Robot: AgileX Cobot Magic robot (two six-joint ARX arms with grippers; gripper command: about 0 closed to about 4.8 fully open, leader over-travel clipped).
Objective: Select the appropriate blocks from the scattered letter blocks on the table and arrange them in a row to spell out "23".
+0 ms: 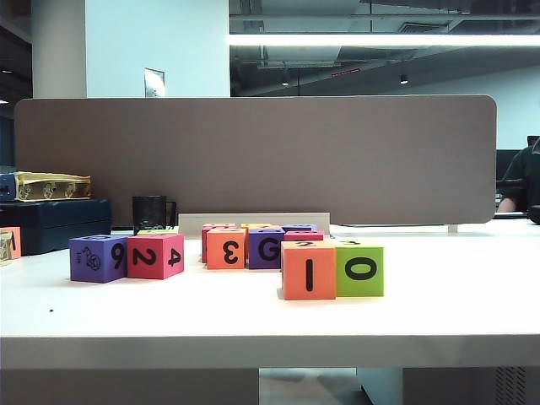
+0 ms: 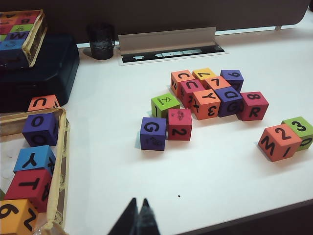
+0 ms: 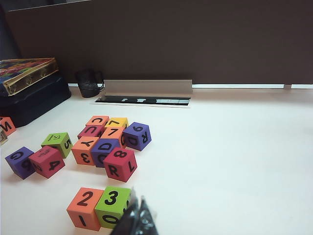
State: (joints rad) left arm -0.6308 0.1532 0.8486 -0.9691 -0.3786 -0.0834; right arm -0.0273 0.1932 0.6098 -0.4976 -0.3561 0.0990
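On the white bench (image 1: 439, 312), an orange block (image 3: 84, 207) topped with 2 and a green block (image 3: 113, 205) topped with 3 sit touching in a row near the front edge (from the exterior view their fronts read 1 and 0). The other letter blocks (image 3: 105, 142) cluster behind them, with a purple and a red block off to the left. The left gripper (image 2: 138, 215) hangs above bare bench, fingers pressed together, holding nothing. The right gripper (image 3: 139, 218), likewise closed and empty, hovers high above the bench, well away from the green block.
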